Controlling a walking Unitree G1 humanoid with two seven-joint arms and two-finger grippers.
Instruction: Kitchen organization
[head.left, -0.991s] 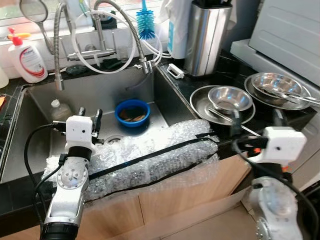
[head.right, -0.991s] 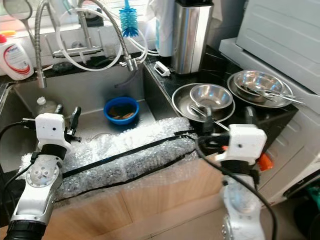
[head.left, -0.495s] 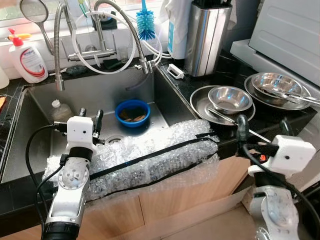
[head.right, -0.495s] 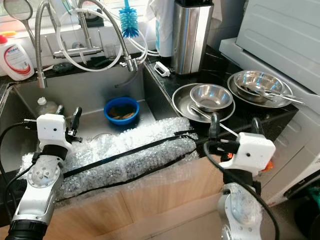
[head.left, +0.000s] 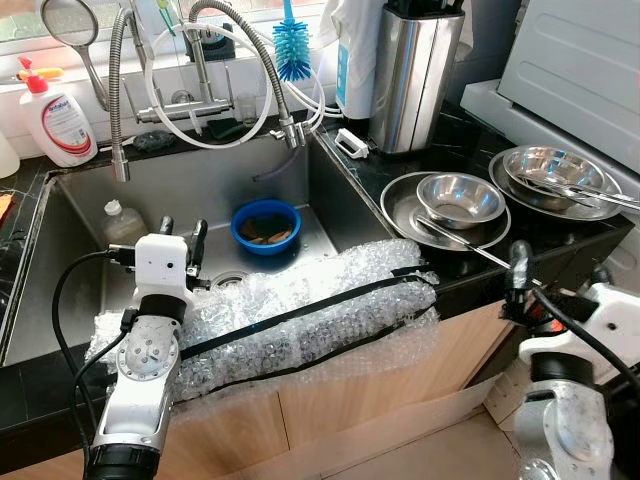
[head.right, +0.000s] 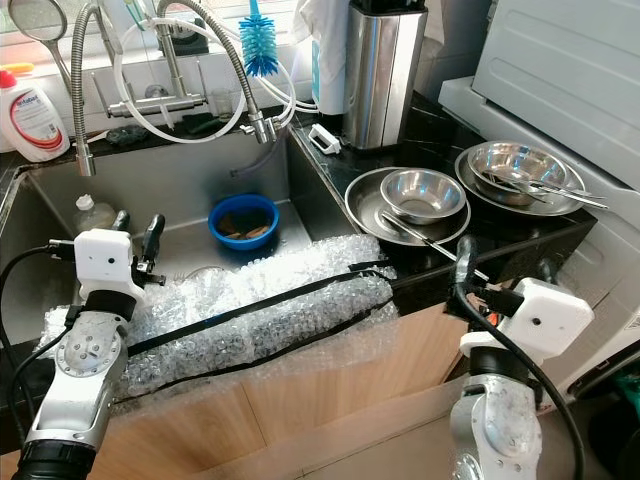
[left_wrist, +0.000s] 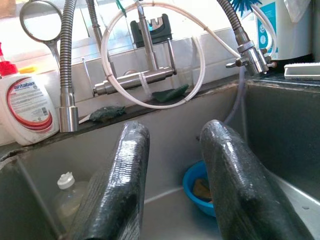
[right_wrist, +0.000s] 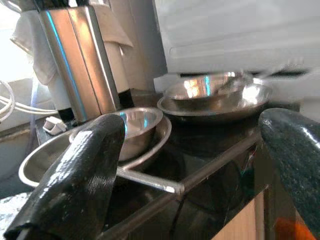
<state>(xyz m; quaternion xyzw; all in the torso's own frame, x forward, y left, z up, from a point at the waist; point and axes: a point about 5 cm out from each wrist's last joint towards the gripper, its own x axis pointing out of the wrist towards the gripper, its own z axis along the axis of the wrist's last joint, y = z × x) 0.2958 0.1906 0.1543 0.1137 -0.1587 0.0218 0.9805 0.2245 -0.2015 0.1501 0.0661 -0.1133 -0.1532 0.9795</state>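
**Both grippers empty at the sink front**

While the left gripper (head.left: 180, 232) hovers over the bubble wrap (head.left: 300, 310) draped across the sink (head.left: 70, 215) front edge, its fingers are spread and hold nothing. Blue bowl (head.left: 265, 223) sits on the sink floor just beyond. Right gripper (right_wrist: 190, 165) is off the black counter's (head.left: 450, 140) front edge, fingers wide apart, empty, facing the steel bowl (head.left: 459, 197) nested in a steel plate (head.left: 400, 200). Second steel bowl (head.left: 555, 170) with utensils sits further right.
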